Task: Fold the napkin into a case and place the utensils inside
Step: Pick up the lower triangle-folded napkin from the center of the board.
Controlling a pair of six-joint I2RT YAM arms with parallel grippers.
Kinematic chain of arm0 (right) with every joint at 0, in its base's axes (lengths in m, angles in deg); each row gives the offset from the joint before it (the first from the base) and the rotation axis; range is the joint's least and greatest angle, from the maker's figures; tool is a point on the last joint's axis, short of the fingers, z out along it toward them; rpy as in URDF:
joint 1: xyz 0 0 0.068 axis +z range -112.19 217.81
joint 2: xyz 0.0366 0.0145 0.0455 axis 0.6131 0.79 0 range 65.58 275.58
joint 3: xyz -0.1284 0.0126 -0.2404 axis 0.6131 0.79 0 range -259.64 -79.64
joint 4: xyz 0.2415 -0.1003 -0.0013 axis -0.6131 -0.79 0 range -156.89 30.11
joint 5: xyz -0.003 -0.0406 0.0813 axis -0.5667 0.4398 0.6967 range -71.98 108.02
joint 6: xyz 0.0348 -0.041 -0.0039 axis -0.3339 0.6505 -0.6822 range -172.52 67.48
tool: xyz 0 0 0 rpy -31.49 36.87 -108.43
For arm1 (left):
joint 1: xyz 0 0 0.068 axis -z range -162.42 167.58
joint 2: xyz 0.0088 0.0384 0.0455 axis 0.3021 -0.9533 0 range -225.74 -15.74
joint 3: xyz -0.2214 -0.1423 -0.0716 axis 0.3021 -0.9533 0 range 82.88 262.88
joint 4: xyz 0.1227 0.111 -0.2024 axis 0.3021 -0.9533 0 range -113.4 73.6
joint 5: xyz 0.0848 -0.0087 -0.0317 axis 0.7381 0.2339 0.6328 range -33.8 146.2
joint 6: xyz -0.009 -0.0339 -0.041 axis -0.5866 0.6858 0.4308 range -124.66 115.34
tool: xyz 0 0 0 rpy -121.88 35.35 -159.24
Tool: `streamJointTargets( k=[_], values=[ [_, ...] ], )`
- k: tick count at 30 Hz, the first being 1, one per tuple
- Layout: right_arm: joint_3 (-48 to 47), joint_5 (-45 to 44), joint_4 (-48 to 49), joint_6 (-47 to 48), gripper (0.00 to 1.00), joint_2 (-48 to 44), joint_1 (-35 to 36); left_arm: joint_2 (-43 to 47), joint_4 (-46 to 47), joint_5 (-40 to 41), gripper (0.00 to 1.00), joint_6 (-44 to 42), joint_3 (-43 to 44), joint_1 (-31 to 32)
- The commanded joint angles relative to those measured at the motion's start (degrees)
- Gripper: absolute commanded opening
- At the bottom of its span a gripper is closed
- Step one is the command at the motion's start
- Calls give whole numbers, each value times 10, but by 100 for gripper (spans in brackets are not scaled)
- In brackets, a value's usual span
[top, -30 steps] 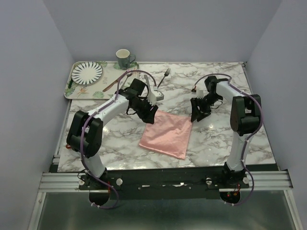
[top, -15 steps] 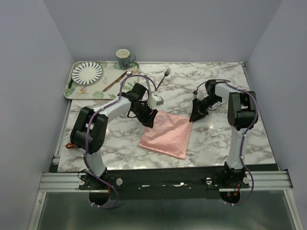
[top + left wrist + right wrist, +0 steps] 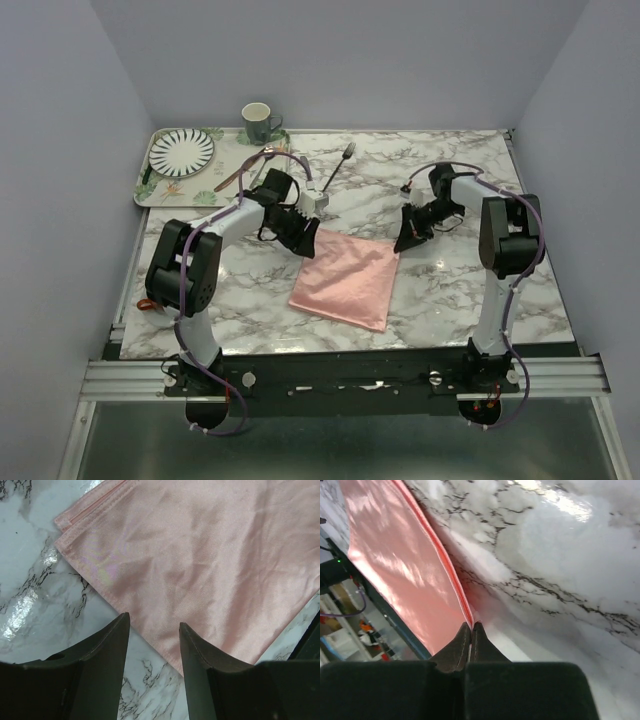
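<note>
Right gripper (image 3: 470, 626) closed at the napkin (image 3: 345, 280) corner hem, apparently nipping it; left gripper (image 3: 154, 622) half open astride the napkin's edge, holding nothing.

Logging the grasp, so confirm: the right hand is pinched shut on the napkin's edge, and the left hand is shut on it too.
Wrong on the left hand: it is open, fingers apart over the napkin, per the left wrist view. The right hand is pinched shut on the napkin's edge.
</note>
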State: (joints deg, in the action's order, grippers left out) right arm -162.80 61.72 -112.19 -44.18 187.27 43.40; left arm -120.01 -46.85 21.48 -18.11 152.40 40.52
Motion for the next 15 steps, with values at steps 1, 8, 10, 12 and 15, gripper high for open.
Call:
streamJointTargets(
  k=[1, 8, 10, 12, 15],
  values=[
    [26, -24, 40, 64, 1, -66, 25, 8, 24, -26, 54, 59, 10, -13],
    [62, -78, 74, 113, 1, -116, 61, -5, 31, -18, 54, 119, 10, -38],
    [69, -87, 81, 134, 1, -129, 76, -14, 31, -16, 55, 132, 12, -41],
    [78, -104, 88, 149, 1, -138, 88, -22, 32, -16, 54, 152, 14, -46],
    [92, -117, 97, 181, 1, -160, 111, -30, 36, -15, 53, 169, 16, -51]
  ],
)
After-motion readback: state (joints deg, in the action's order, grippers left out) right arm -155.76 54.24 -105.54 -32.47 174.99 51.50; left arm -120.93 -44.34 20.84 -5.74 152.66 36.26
